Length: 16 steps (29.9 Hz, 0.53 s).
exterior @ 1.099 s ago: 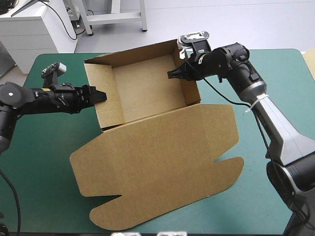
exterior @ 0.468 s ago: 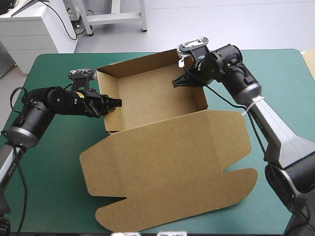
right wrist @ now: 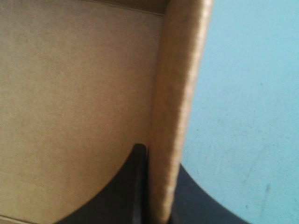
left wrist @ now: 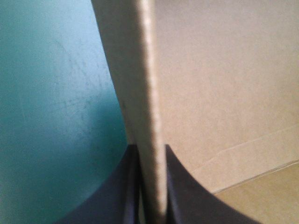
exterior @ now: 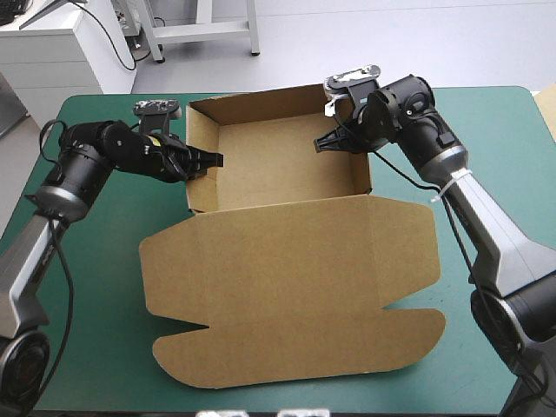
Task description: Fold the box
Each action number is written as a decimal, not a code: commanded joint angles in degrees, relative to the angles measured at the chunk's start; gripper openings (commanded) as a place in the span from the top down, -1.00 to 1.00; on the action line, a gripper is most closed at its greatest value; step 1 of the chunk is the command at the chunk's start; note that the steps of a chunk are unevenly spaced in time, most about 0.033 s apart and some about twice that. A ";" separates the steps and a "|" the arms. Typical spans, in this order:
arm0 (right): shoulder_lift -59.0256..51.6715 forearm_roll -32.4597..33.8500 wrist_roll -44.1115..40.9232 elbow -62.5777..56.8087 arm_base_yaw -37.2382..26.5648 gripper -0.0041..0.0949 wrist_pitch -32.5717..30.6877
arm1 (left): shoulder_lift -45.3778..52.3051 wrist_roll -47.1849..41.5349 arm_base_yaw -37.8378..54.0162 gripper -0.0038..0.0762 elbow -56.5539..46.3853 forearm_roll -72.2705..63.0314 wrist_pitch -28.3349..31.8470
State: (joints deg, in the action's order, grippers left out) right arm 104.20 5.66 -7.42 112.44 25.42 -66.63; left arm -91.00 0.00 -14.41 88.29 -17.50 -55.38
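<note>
Nearly finished, judging by the box [exterior: 278, 165]: raised into an open tray at the far middle of the teal-green cover [exterior: 87, 287], walls up, lid [exterior: 291, 287] flat toward the near edge. Left to do, probably, just pressing the side walls firm and letting go. Gripped at both sides: left wall [left wrist: 149, 116] pinched by the left gripper [exterior: 208, 162], right wall [right wrist: 173, 116] by the right gripper [exterior: 323, 143], one black finger inside and one outside each.

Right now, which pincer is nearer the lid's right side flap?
Right. The right pincer grips the right wall, just beyond that flap; the left pincer grips the left wall, across the box from it.
</note>
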 commanded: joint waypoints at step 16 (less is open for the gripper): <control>2.43 -12.73 4.87 -9.23 -7.47 0.96 -1.48 | -17.65 1.37 -2.07 0.92 13.12 -0.71 -3.92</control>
State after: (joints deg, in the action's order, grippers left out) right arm 109.34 -3.46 -7.62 102.06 18.20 -66.00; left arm -109.92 -0.31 -16.00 99.03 -16.74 -63.81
